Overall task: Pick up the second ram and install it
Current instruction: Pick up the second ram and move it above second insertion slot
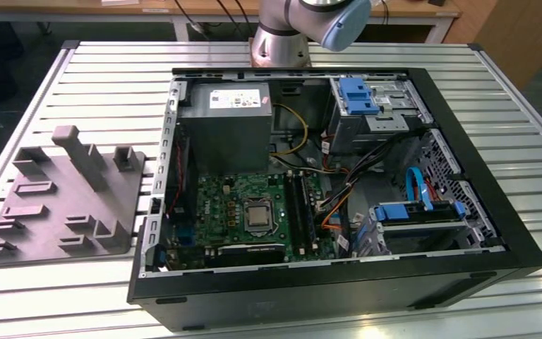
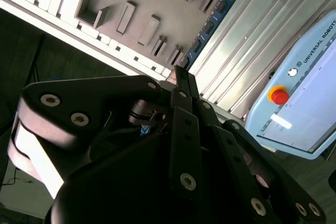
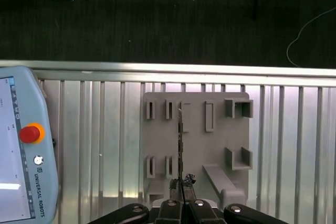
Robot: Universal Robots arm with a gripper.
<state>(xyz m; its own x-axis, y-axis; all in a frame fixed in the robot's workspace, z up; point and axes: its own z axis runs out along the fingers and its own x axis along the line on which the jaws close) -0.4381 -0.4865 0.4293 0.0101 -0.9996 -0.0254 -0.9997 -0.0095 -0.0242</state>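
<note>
Second ram, thin dark memory stick [image 3: 180,140], clamped edge-on in the closed black gripper [image 3: 181,183] over grey slotted holder tray [image 3: 197,148], likely held upright to suit a slot.

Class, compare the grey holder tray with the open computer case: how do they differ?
The grey tray is low and pale with slots and posts; the computer case is black, high-walled, larger and packed with parts. The tray lies at the exterior view's left, the case to its right. Both rest on the slatted table.
</note>
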